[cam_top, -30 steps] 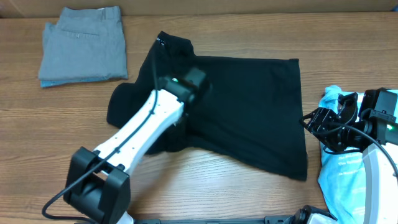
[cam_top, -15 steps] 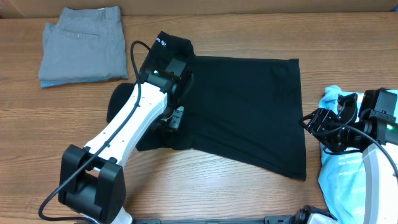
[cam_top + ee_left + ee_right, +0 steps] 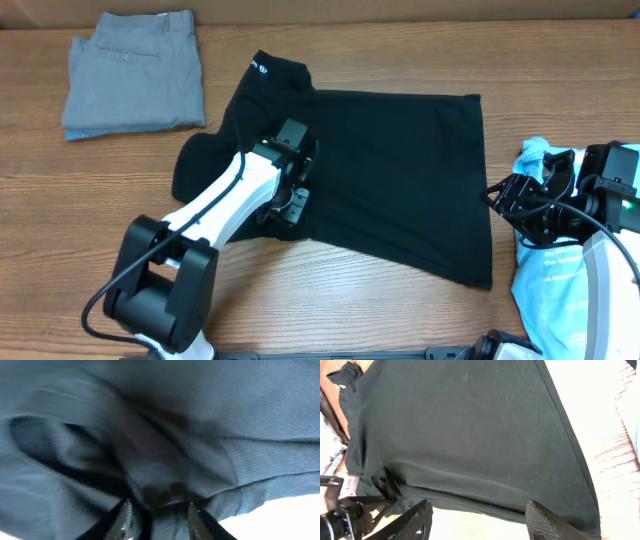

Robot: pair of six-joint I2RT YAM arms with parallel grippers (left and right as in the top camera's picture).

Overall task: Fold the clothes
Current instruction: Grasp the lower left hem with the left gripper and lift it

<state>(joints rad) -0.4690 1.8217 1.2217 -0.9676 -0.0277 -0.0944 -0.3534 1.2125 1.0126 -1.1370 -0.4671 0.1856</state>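
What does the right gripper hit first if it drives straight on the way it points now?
The black shirt: the right gripper, jaws open, points at its nearest edge. Whether it would snag that edge or skim over it is unclear.

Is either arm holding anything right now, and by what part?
The right end effector is open and empty. The left end effector has a fold of the black shirt between its fingers; whether it grips cannot be told.
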